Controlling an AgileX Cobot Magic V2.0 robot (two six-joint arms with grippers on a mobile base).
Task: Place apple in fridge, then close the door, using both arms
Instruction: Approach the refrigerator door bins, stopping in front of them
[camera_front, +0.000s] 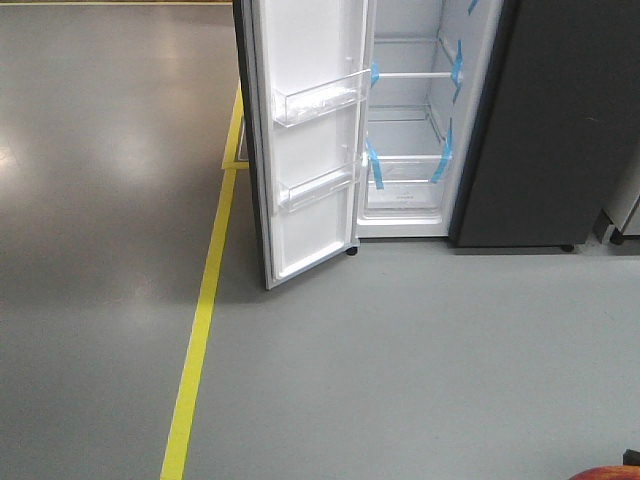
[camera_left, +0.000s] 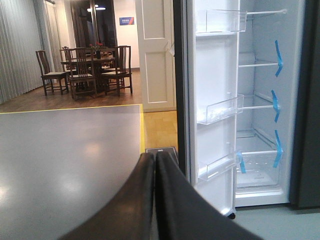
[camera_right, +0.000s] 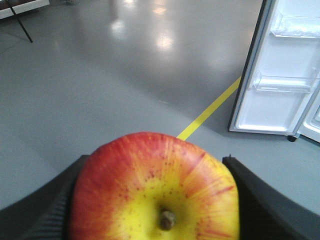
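A red apple (camera_right: 155, 187) with a yellow patch around its stem fills the right wrist view, and my right gripper (camera_right: 155, 200) is shut on it, one black finger at each side. A sliver of the apple (camera_front: 605, 472) shows at the front view's bottom right corner. The dark fridge (camera_front: 545, 120) stands ahead with its white interior (camera_front: 410, 110) exposed. Its door (camera_front: 305, 140) hangs open to the left, clear bins on its white inner face. My left gripper (camera_left: 155, 156) is shut on nothing, its fingertips pressed together, pointing at the door (camera_left: 215, 100).
A yellow floor line (camera_front: 205, 310) runs along the grey floor left of the door. Blue tape strips (camera_left: 277, 105) mark the fridge's inner edge. A white panelled door (camera_left: 156, 55) and a dining table with chairs (camera_left: 90, 70) stand far behind.
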